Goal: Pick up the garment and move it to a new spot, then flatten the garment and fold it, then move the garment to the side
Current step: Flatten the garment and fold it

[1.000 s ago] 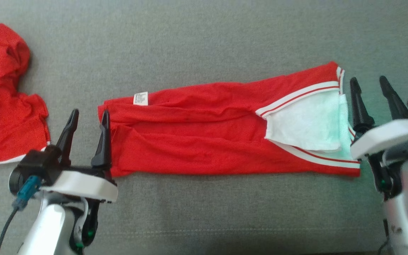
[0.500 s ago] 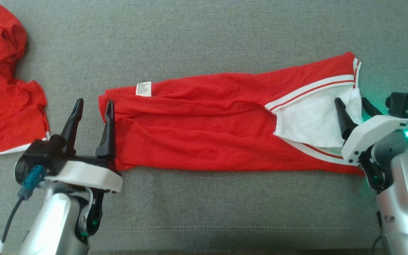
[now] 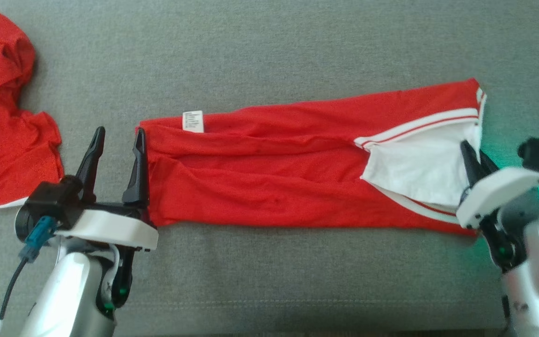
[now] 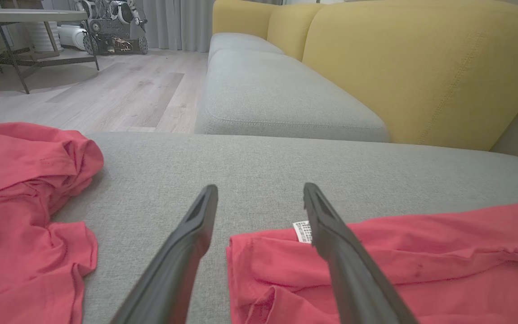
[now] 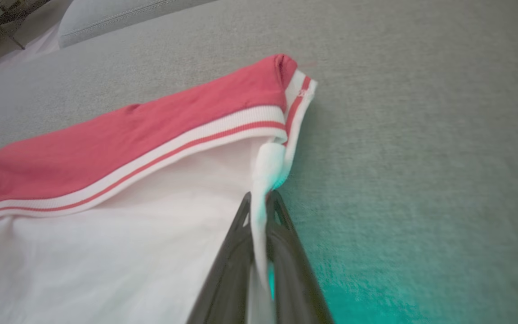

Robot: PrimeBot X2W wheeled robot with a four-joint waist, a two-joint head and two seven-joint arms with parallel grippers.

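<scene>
Head view with both wrist views. The garment (image 3: 274, 182), red and folded into a long band, lies across the middle of the frame on the grey sofa seat (image 3: 269, 47), with its label (image 3: 193, 121) at the upper left corner of the band and its white inner panel (image 3: 414, 168) exposed at the right end.

The left pincer (image 3: 119, 133) stands wide apart and holds nothing. One finger lies over the band's left edge, the other over bare cushion. The right pincer (image 3: 473, 152) is closed on a thin fold of the white panel at the right end, just below the striped trim (image 3: 419, 124).

Risks, as judged from this arrangement:
- The right grip appears to take one thin layer only, so a pull could draw that layer out and open the fold.
- With the left end ungripped, lifting from the right alone would probably drag and bunch the band.
- The left pincer may close on the top layer only, or slip off the edge.

A second red garment (image 3: 3, 117) lies crumpled at the upper left of the frame, near the left pincer, and occupies room on that side. The yellow backrest (image 4: 421, 67) rises behind the seat.
</scene>
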